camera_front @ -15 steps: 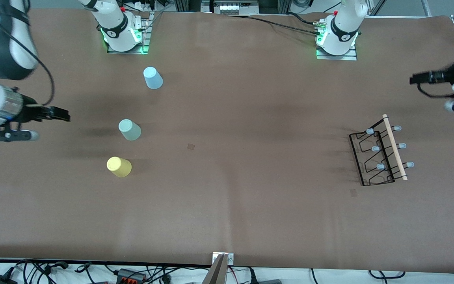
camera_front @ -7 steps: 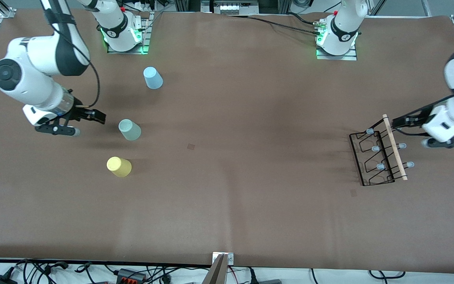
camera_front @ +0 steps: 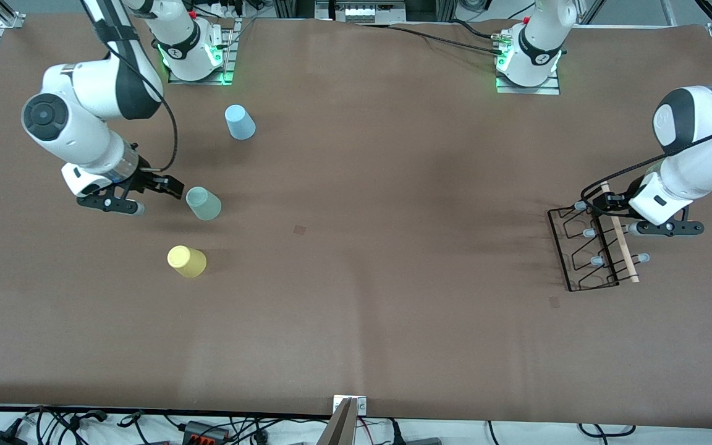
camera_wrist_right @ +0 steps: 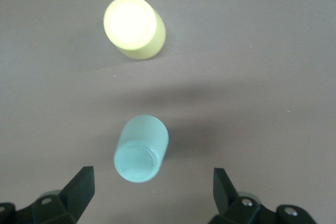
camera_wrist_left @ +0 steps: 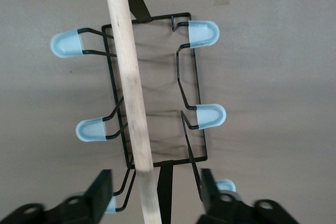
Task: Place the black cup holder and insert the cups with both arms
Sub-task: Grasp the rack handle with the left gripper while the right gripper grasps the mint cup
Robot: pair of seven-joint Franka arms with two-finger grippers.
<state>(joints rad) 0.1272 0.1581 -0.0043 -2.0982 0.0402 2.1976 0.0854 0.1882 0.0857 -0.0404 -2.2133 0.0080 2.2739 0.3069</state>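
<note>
Around the rack's rod (camera_wrist_left: 128, 77), the left hand (camera_wrist_left: 157, 195) stands open.

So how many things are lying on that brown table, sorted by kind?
Cups: 3, one light blue, one mint green, one yellow
Cup holder racks: 1, black wire with a wooden rod
Total: 4

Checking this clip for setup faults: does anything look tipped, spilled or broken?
Nothing stands out. The black wire cup holder with its wooden rod looks intact, and the mint, yellow and light blue plastic cups sit separately, nothing spilled.
</note>
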